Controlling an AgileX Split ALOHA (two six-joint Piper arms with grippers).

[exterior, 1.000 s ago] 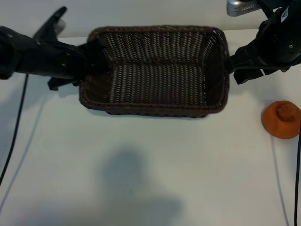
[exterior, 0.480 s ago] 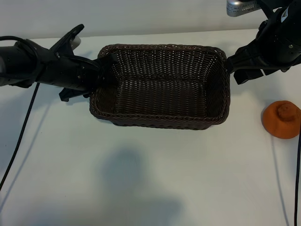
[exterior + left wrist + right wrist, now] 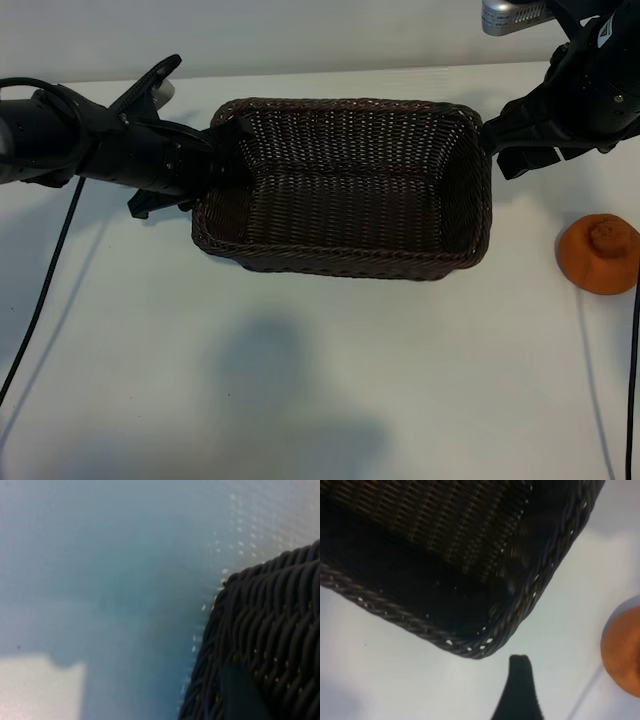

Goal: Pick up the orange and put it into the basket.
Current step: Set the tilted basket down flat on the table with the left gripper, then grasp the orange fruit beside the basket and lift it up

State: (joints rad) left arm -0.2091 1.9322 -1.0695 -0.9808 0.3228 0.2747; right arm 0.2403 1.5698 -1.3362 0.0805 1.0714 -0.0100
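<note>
We see the basket [image 3: 345, 185] standing on the white desk [image 3: 300, 380], between the two arms. Our left gripper [image 3: 222, 150] is at the basket's left end, its fingers astride the braided rim there and closed on that wall; in the left wrist view one dark finger [image 3: 240, 692] lies against the weave of the basket [image 3: 270, 630]. Our right gripper [image 3: 492, 140] hovers just off the basket's right end with its fingers parted, holding nothing; the right wrist view shows a single fingertip [image 3: 519, 680] over bare desk just outside a rounded corner of the basket [image 3: 485, 645]. The orange [image 3: 599, 253] sits on the desk to the right of the basket, apart from it, near the right edge of the exterior view, its knobby stem end up; the right wrist view catches the orange [image 3: 622, 652] at its edge.
</note>
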